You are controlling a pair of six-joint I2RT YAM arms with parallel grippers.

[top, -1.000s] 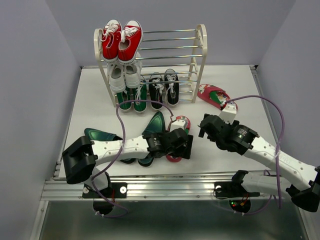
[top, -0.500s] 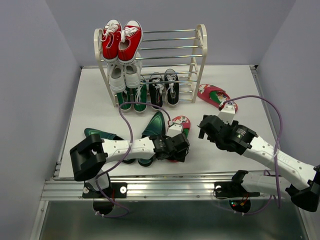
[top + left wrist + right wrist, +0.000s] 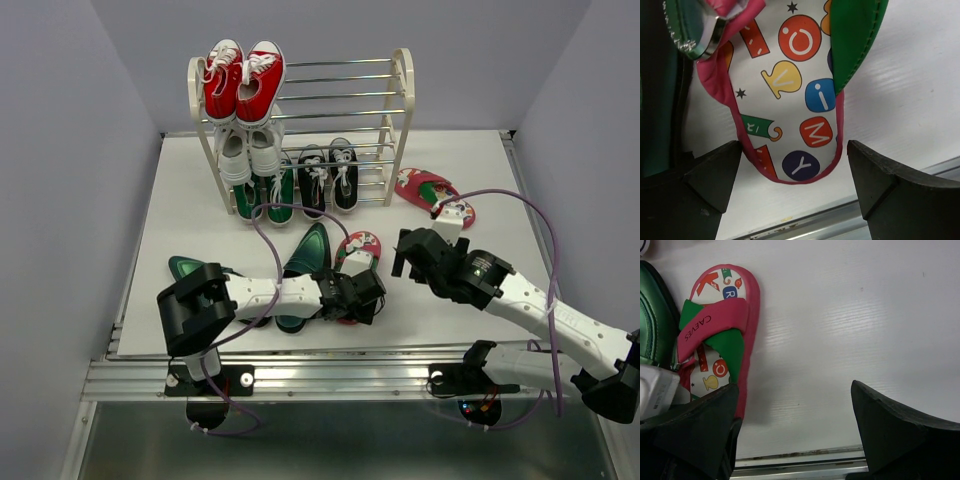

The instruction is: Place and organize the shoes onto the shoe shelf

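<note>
A red flip-flop (image 3: 360,248) with a printed footbed lies on the table, its heel (image 3: 802,165) between the fingers (image 3: 715,175) of my open left gripper (image 3: 355,300), apart from both pads. Its partner (image 3: 435,192) lies right of the shoe shelf (image 3: 402,110). One green loafer (image 3: 308,255) lies just left of the near flip-flop, another (image 3: 195,270) farther left. Black sneakers (image 3: 330,178) and a green pair (image 3: 265,198) sit on the bottom tier. My right gripper (image 3: 408,255) hangs open over bare table to the right of that flip-flop (image 3: 720,335), holding nothing.
Red sneakers (image 3: 243,80) sit on the shelf's top tier and white sneakers (image 3: 248,150) on the tier below. The table's metal front rail (image 3: 330,378) runs on the near side of both grippers. Grey walls close in the left, right and back sides.
My left gripper has come down close to the table, so its fingers now flank the heel. The right arm has barely shifted.
</note>
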